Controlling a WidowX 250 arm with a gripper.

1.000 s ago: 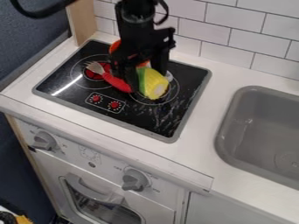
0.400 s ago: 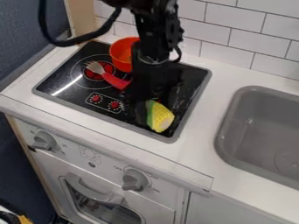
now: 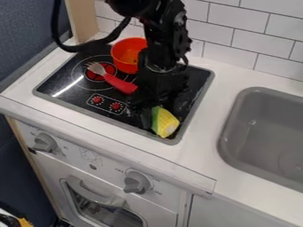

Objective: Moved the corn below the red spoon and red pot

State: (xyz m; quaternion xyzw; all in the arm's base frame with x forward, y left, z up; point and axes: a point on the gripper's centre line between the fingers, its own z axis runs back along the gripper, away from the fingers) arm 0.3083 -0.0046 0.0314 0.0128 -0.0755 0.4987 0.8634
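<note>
While I watch from my remote desk, my gripper (image 3: 147,114) hangs over the near R part of the cooktop (image 3: 77,95), right beside the corn (image 3: 167,123); can't tell how far open it is or if it's got hold of the corn. The corn, yellow w/ green on its L side, is at the cooktop's near R corner. Red pot (image 3: 126,56) is at the cooktop's back, red-handled fork (image 3: 121,84) on its L half. Sink (image 3: 234,133) is R of the cooktop, tiled wall (image 3: 239,26) behind it.
</note>
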